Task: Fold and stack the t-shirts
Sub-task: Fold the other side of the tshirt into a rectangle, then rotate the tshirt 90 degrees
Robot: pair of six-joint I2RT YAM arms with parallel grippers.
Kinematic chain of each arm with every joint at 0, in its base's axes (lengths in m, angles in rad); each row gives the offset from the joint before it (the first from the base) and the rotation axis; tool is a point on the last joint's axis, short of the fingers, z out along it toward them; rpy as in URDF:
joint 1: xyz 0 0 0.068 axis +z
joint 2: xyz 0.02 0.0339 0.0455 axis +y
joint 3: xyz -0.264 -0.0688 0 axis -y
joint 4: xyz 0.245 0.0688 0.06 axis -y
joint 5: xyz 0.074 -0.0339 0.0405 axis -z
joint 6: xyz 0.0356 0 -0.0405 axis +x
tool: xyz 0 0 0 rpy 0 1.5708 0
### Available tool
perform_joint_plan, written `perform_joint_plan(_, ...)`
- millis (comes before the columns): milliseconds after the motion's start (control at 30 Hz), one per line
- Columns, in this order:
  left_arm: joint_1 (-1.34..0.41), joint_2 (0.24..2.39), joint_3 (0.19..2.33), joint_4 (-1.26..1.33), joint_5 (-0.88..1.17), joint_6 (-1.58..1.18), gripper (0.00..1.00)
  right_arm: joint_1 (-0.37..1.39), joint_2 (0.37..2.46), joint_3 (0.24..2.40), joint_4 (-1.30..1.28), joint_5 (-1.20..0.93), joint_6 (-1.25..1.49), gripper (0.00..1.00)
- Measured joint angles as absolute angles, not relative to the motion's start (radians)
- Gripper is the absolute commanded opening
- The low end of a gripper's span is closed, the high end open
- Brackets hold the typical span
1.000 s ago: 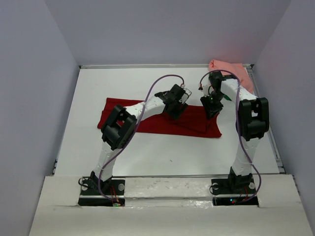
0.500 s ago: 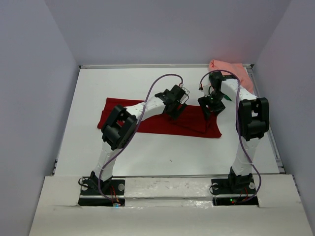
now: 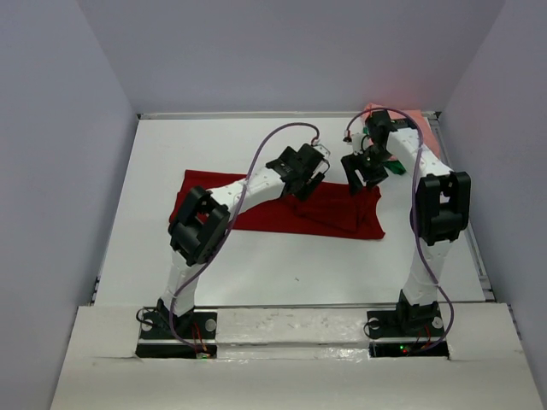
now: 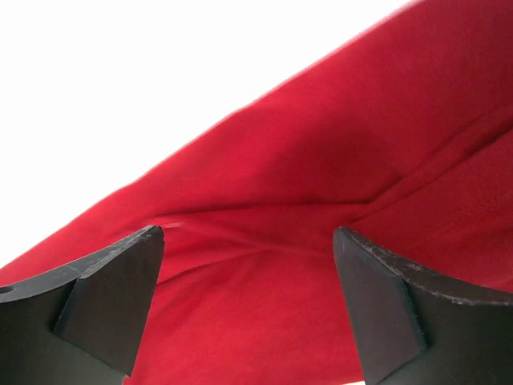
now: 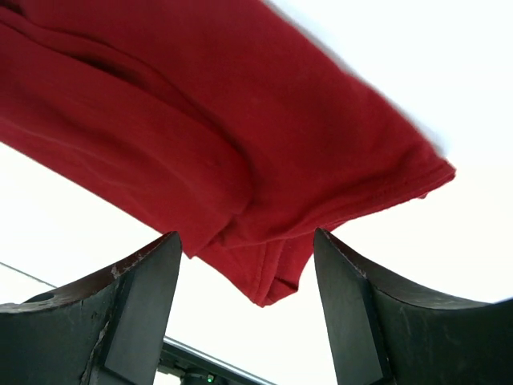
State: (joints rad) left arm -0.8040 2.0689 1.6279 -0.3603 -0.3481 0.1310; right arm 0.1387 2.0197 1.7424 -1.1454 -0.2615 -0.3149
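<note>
Overhead, the dark red soft cloth t-shirt [image 3: 273, 213] lies folded into a long band across the middle of the white tabletop [image 3: 256, 273]. Part of its upper edge is hidden under the white-and-black left arm [image 3: 248, 184].

The left jaws hang over the band's far edge, spread as wide as they go and holding nothing. In the left wrist view the two black fingers [image 4: 112, 297] stand well apart, with creased red cloth and bare white tabletop beyond them.

The right jaws hover at the shirt's far right end, also parted, with nothing gripped. The right wrist view shows their fingers [image 5: 136, 313] either side of the shirt's folded corner, which lies beyond them with its layered hems showing.

The salmon pink cloth t-shirt [image 3: 412, 114] is bunched in the far right corner of the tabletop. Much of it is blocked from sight by the right arm [image 3: 440, 205]. A small bit of green fabric [image 3: 395, 168] peeks out beside that arm's wrist, too small for its shape to be made out.

A thin purple cable [image 3: 295, 126] loops over each arm. Pale grey walls [image 3: 299, 51] close in the tabletop on three sides.
</note>
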Motion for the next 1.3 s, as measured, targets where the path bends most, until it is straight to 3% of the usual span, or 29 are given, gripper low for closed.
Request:
perform_joint_plan(367, -0.791, 1.878, 1.663, -0.352, -0.447, 0.174, 0.99, 0.142, 1.942, 1.757, -1.226, -0.438, -0.374, 0.72)
perform_joint_plan(600, -0.664, 1.858, 1.652, -0.388, -0.274, 0.174, 0.99, 0.191, 1.956, 1.715, -1.291, -0.467, -0.416, 0.72)
perform_joint_plan(900, -0.47, 1.864, 1.581, -0.499, -0.057, 0.18, 0.99, 0.235, 2.048, 1.715, -1.243, -0.322, -0.372, 0.73)
perform_joint_plan(1300, -0.437, 1.805, 1.469, -0.521, 0.085, 0.231, 0.99, 0.235, 2.048, 1.586, -1.131, -0.197, -0.284, 0.77)
